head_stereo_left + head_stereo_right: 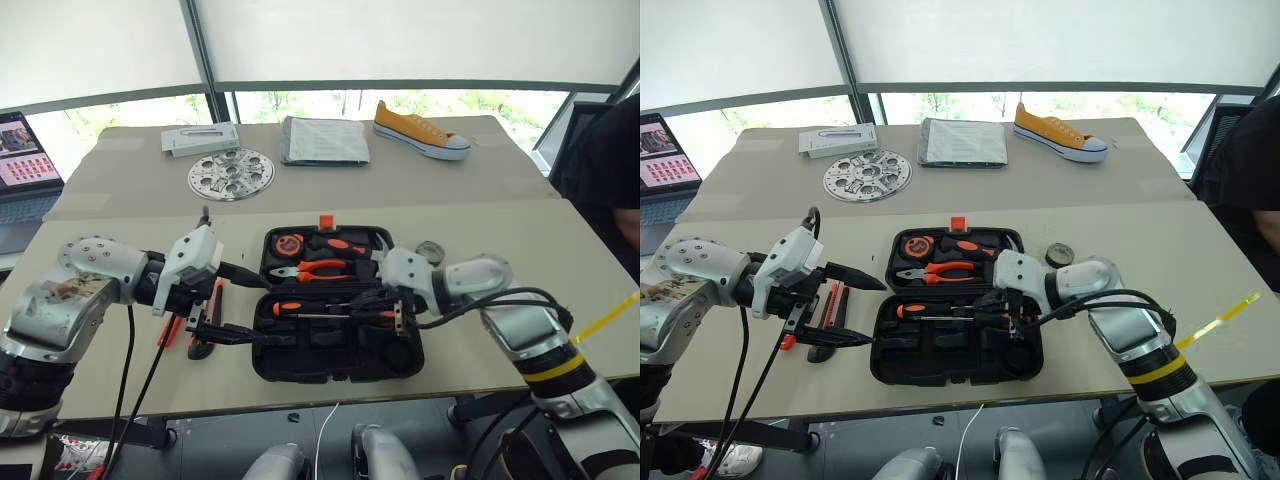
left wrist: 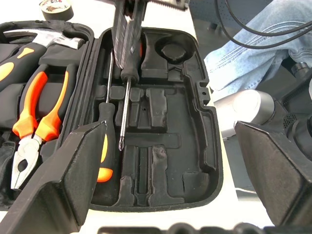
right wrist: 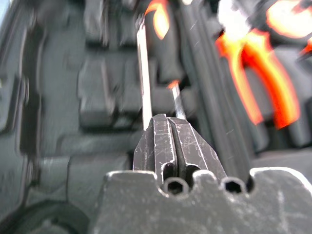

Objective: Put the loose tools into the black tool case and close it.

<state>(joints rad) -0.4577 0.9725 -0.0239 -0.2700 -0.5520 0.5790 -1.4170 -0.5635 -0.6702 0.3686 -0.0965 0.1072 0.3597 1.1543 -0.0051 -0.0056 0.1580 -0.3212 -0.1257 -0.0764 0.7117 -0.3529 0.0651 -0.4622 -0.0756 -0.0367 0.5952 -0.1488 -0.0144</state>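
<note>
The tool case (image 1: 335, 355) lies open on the table (image 1: 480, 240), between the two arms. Two screwdrivers (image 2: 124, 105) lie in its near half; they are stiff and light, with thin slippery shafts, so the thick rubber handle is the better place to grip. The right gripper (image 3: 170, 139) is pressed shut just over the shafts and seems to hold nothing (the wrist view is blurred). The left gripper (image 1: 235, 305) stands wide open and empty beside the case. A utility knife (image 1: 207, 320) waits on the table under it, still outside the case.
</note>
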